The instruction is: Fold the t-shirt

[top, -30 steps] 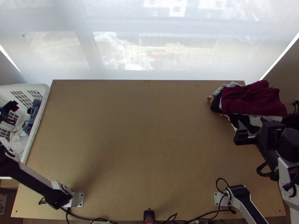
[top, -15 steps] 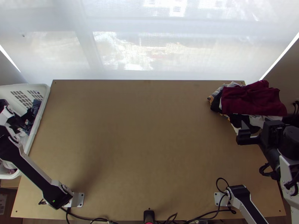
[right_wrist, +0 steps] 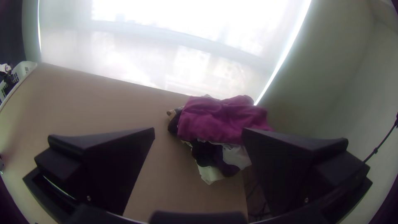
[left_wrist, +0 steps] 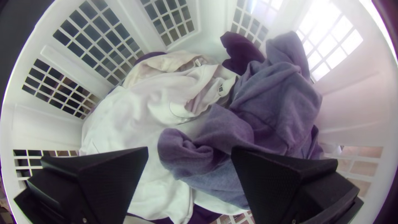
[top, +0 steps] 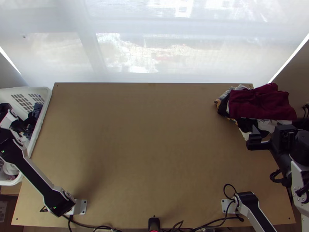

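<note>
The left gripper [left_wrist: 189, 149] points down into the slotted white plastic basket [left_wrist: 352, 95], its 2 fingers wide apart with no cloth between them, presumably so that 1 garment can be pinched from the heap. Just beyond its fingertips lies a bunched blue-purple cloth garment [left_wrist: 273, 95]; beside that, also ahead of the gripper, is a crumpled white cloth top [left_wrist: 141, 99] with a small neck label. Either may be the t-shirt, which I judge is in this heap, unfolded; I cannot tell which piece is meant.

The right gripper [right_wrist: 198, 130] is wide and holds nothing. Ahead of its fingertips is a stack topped by a dark red cloth garment [right_wrist: 219, 116], laid flat, probably as finished work. Parked there, it leaves the flat light-brown wooden table [top: 146, 147] between the grippers available for spreading. Folding seems not begun; a pinch could drag up 2 tangled pieces.
</note>
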`<action>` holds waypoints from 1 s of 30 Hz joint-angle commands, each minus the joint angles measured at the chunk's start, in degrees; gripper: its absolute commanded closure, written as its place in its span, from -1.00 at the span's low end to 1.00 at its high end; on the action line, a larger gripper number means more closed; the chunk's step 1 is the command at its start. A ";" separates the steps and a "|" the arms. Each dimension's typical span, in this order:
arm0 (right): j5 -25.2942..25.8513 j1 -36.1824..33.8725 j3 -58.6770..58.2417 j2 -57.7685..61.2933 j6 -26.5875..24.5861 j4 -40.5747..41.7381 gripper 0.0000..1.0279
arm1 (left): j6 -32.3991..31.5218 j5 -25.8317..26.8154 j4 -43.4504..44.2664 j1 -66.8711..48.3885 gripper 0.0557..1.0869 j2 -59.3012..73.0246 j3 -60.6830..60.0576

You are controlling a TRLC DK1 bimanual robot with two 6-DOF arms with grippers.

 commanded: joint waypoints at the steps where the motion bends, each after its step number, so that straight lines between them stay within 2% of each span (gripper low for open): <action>1: 0.25 -0.20 0.38 0.06 -0.33 -0.32 -0.90 | 0.65 -0.85 -0.39 0.29 -0.74 2.81 1.38; 3: 0.34 -0.29 0.47 0.06 -0.33 -0.50 -0.90 | 0.47 -1.38 -0.30 0.55 -0.56 3.16 1.47; 6: 0.34 -0.46 0.90 -0.02 -0.33 -0.93 -0.90 | -0.05 -2.00 0.31 0.99 -0.09 3.08 1.47; 8: 0.34 -0.55 1.08 -0.02 -0.33 -1.11 -0.90 | -0.23 -3.40 1.28 1.08 0.34 2.64 1.47; 10: 0.34 -0.64 1.08 -0.02 -0.33 -1.37 -0.90 | 0.30 -4.02 1.81 1.08 0.86 2.11 2.43; 11: 0.34 -0.64 1.08 -0.02 -0.33 -1.46 -0.90 | 0.30 -4.02 1.37 1.17 0.92 1.93 3.31; 19: 0.25 -0.64 1.08 -0.20 0.19 -1.37 -0.90 | -3.83 -1.82 -4.87 0.82 0.92 -9.05 4.81; 26: 0.25 -0.02 1.08 -0.20 0.81 -0.23 -0.90 | -5.15 9.34 -11.91 0.20 0.92 -25.23 4.90; 30: 0.25 1.65 1.52 -0.20 1.16 1.00 -0.90 | -3.13 15.41 -15.25 -1.73 0.92 -34.89 5.51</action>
